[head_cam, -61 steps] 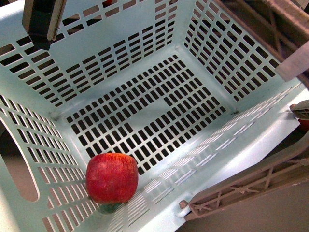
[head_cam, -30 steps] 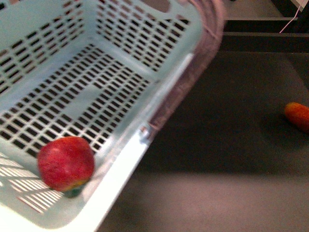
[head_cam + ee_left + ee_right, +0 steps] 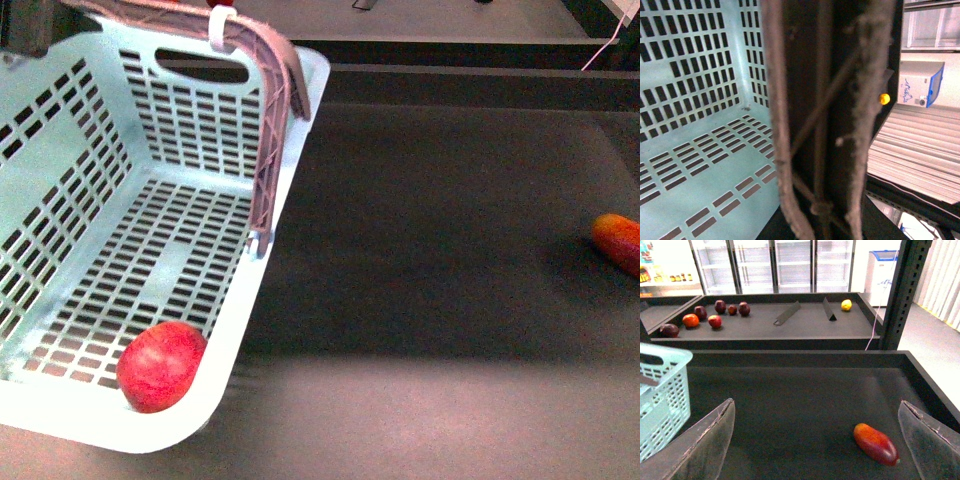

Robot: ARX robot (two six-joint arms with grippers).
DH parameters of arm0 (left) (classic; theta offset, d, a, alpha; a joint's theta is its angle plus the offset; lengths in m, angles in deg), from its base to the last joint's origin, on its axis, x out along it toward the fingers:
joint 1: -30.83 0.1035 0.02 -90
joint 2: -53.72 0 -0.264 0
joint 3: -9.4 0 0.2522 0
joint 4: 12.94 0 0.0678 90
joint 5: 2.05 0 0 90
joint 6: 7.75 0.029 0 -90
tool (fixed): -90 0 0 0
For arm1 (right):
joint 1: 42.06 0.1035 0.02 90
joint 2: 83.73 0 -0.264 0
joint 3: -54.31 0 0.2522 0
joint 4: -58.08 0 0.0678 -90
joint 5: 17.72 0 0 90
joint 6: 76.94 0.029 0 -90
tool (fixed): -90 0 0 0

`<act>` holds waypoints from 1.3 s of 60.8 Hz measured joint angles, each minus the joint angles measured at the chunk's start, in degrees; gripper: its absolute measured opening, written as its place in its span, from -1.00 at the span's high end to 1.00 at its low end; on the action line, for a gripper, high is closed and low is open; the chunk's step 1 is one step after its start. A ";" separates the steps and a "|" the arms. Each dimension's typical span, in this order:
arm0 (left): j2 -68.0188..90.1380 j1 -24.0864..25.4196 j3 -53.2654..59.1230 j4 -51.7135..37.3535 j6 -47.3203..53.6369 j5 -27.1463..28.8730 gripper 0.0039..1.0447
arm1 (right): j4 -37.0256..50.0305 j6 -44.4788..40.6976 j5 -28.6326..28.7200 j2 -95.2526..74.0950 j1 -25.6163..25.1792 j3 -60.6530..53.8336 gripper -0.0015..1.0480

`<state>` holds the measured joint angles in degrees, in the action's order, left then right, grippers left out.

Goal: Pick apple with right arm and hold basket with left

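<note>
The red apple (image 3: 158, 366) lies inside the light blue basket (image 3: 60, 180), in its near corner against the wall. The basket hangs tilted at the left over the dark tray. Its brownish handle (image 3: 272, 130) stands up along the right rim. My left gripper (image 3: 22, 28) shows only as a dark part at the top left corner and is shut on the basket. In the left wrist view the handle (image 3: 825, 125) fills the middle and hides the jaws. My right gripper (image 3: 817, 450) is open and empty above the tray floor, with the basket (image 3: 662, 390) off to one side.
An elongated orange-red fruit (image 3: 620, 240) lies on the dark tray at the right, between my right fingers in the right wrist view (image 3: 876, 444). A far shelf holds several dark red fruits (image 3: 700, 315) and a yellow one (image 3: 846, 305). A black post (image 3: 900, 290) stands beyond the tray.
The basket has shifted left in the front view and shows from further off. The apple stays in its near corner. The dark tray and the elongated fruit have come into view.
</note>
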<state>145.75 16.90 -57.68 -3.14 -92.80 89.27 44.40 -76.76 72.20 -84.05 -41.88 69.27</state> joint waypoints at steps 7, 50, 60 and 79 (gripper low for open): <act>2.49 1.64 1.88 -1.53 -0.33 -1.20 0.88 | 0.00 0.00 0.00 0.00 0.00 0.00 -0.83; 2.36 4.17 7.85 -1.16 -3.34 -2.91 0.64 | 0.00 0.00 -0.02 0.00 0.00 0.00 -0.83; -1.79 3.50 8.46 1.95 -4.39 -1.79 0.13 | 0.00 0.00 -0.02 0.00 0.00 0.00 -0.83; -20.33 -4.04 11.61 14.58 -9.35 9.70 -0.87 | 0.00 0.00 -0.02 0.00 0.00 0.00 -0.83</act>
<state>125.42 12.85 -46.07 11.44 -102.16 98.98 44.40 -76.76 72.18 -84.05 -41.88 69.27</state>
